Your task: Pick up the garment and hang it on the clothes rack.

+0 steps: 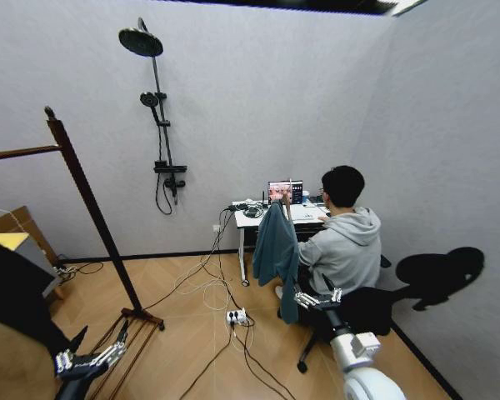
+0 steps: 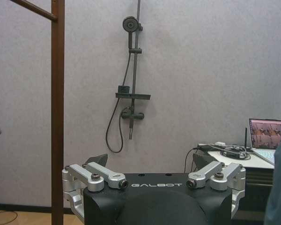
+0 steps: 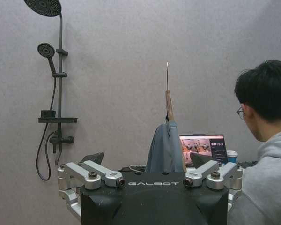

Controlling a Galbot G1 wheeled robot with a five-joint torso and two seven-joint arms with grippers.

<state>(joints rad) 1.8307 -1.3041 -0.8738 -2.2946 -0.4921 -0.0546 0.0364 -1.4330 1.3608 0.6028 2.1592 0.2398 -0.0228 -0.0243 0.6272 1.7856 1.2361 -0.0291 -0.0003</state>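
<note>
Grey walls and a wood floor frame the scene. At the left of the head view stands the clothes rack (image 1: 90, 200), leaning in the picture. Near centre, the garment (image 1: 276, 250) hangs draped on a hanger beside a white worktop (image 1: 252, 220) with a laptop (image 1: 285, 192). Low in the frame, the left claw (image 1: 92, 360) and right claw (image 1: 318, 297) both gape wide, holding nothing.

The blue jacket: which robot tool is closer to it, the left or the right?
Right. The right tool sits open just beside the blue jacket's lower hem. The left tool is far off, low by the clothes rack's foot.
</note>
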